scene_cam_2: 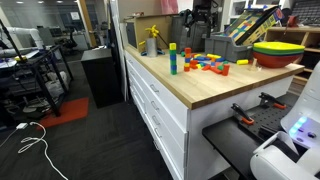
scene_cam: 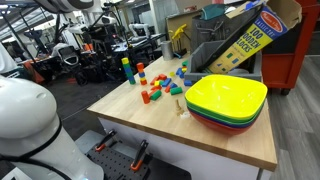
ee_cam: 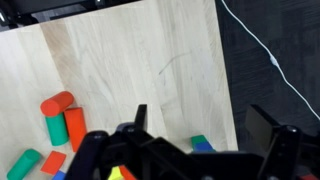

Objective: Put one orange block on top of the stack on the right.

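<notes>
My gripper [scene_cam_2: 200,18] hangs high above the table, open and empty; in the wrist view its jaws [ee_cam: 200,112] frame bare wood. Blue pieces lie among the loose blocks. Orange pieces lie loose: an orange block [ee_cam: 75,125] beside a red cylinder [ee_cam: 57,102], and a flat orange block [ee_cam: 53,160]. A green-and-blue block top [ee_cam: 200,145] shows just under the jaws near the table edge; I cannot tell which stack it belongs to. The tall blue-green-yellow tower [scene_cam: 126,68] also shows in an exterior view [scene_cam_2: 172,58].
A short red-and-orange stack [scene_cam: 141,73] stands by the tower. Stacked coloured bowls [scene_cam: 226,100] fill the near right of the table. A wooden-blocks box [scene_cam: 240,40] leans at the back. The table edge [ee_cam: 228,90] drops to a floor with a cable.
</notes>
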`<state>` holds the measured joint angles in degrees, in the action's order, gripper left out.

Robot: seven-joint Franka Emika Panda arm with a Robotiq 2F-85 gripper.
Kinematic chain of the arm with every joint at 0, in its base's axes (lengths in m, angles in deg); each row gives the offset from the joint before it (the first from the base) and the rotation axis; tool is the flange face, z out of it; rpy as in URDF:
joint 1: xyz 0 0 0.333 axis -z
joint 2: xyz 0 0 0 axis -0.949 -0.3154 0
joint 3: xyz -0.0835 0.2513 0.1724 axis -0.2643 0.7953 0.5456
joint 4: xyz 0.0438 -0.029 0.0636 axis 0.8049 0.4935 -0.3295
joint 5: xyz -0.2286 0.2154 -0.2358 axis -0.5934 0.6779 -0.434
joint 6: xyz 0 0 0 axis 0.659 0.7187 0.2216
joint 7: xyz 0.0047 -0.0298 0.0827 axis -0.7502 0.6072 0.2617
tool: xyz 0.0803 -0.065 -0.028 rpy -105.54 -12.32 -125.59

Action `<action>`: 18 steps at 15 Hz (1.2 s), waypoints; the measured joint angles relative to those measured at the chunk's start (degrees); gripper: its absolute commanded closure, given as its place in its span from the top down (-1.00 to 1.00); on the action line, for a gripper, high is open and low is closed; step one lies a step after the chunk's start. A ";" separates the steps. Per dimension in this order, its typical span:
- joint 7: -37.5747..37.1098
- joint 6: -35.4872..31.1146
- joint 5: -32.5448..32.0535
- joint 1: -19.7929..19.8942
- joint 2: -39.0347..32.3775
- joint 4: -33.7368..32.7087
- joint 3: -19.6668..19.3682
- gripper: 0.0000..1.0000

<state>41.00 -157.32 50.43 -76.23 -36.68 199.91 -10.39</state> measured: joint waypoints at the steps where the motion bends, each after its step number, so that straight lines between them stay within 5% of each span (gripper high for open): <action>1: -0.01 -0.46 -1.39 0.65 -1.78 -0.63 -0.48 1.00; 8: -0.03 -1.07 -7.59 3.78 -12.85 -5.75 -6.12 1.00; 18: -0.03 -1.07 -7.45 5.41 -24.89 -12.66 -13.22 1.00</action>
<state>40.97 -158.40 42.99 -70.82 -61.57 187.25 -23.61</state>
